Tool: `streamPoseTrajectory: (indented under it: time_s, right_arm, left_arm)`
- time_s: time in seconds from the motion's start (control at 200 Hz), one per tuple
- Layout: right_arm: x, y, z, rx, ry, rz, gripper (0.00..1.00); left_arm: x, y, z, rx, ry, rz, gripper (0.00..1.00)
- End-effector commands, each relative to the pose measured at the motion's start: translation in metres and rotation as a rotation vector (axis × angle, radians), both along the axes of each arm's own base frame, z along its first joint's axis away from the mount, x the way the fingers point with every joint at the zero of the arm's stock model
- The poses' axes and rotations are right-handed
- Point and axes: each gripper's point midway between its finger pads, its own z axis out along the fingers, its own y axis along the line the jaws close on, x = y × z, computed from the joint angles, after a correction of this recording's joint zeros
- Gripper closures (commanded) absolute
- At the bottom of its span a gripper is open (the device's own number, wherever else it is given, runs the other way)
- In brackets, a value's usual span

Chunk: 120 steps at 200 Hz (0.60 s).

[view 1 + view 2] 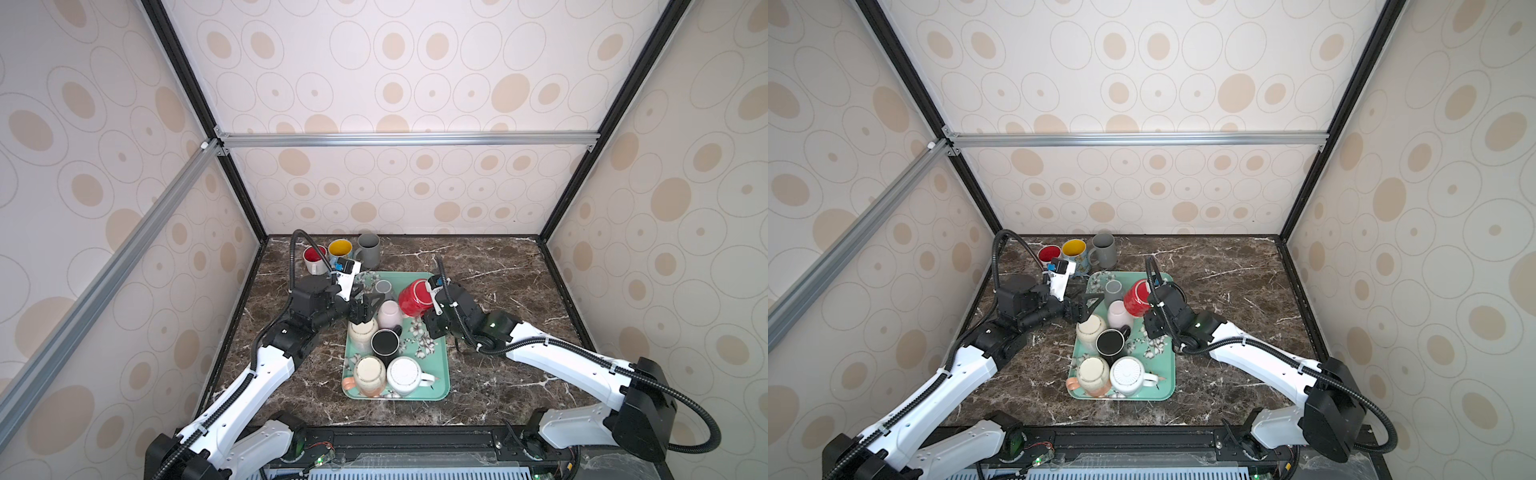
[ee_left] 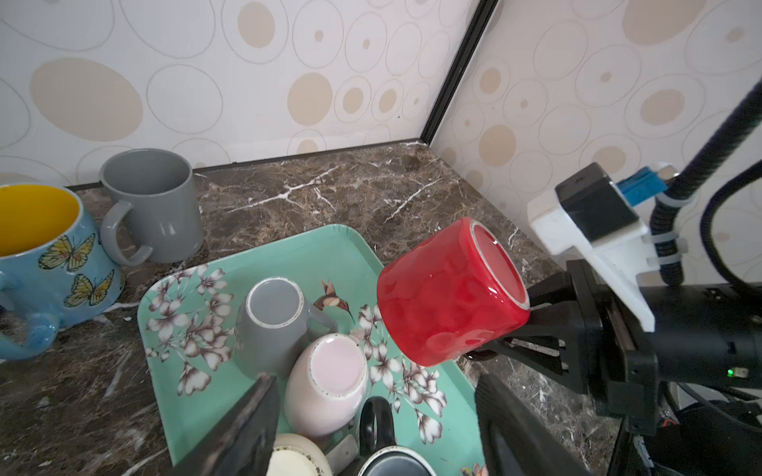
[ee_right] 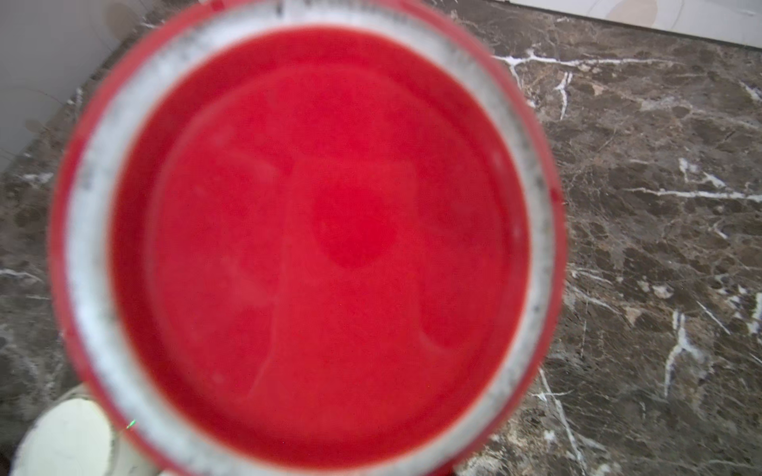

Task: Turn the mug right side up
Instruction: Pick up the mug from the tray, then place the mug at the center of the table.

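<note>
The right jaws are clenched on the red mug (image 1: 413, 297), which hangs tipped on its side just right of centre in both top views. Its base fills the right wrist frame. The left jaws are released. Their fingers (image 2: 247, 424) stand wide apart at the lower edge of the left wrist frame, over the pink mug (image 2: 330, 379). The teal tray (image 1: 438, 370) of mugs sits mid-frame on the marble desk (image 1: 519, 291).

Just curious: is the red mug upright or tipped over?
Tipped: the red mug is held sideways in the right claw, its white-ringed base facing that claw.
</note>
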Motion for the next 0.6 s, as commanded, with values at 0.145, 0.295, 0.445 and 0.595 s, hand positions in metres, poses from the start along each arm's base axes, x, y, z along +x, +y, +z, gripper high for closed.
streamPoseTrajectory:
  time_s: [0.145, 0.295, 0.445, 0.595]
  right_arm:
    - [0.004, 0.031, 0.072, 0.246, -0.055, 0.068, 0.98]
    - [0.008, 0.035, 0.085, 0.416, 0.003, 0.084, 0.98]
    - [0.012, 0.034, 0.096, 0.558, 0.028, 0.1, 0.98]
    - [0.008, 0.041, 0.104, 0.633, 0.052, 0.149, 0.98]
  left_arm:
    - [-0.003, -0.002, 0.033, -0.164, -0.057, -0.023, 0.2]
    - [-0.01, -0.006, 0.031, -0.28, -0.011, -0.093, 0.16]
    - [-0.016, -0.013, 0.03, -0.376, 0.029, -0.191, 0.16]
    - [-0.022, -0.019, 0.033, -0.452, 0.047, -0.261, 0.17]
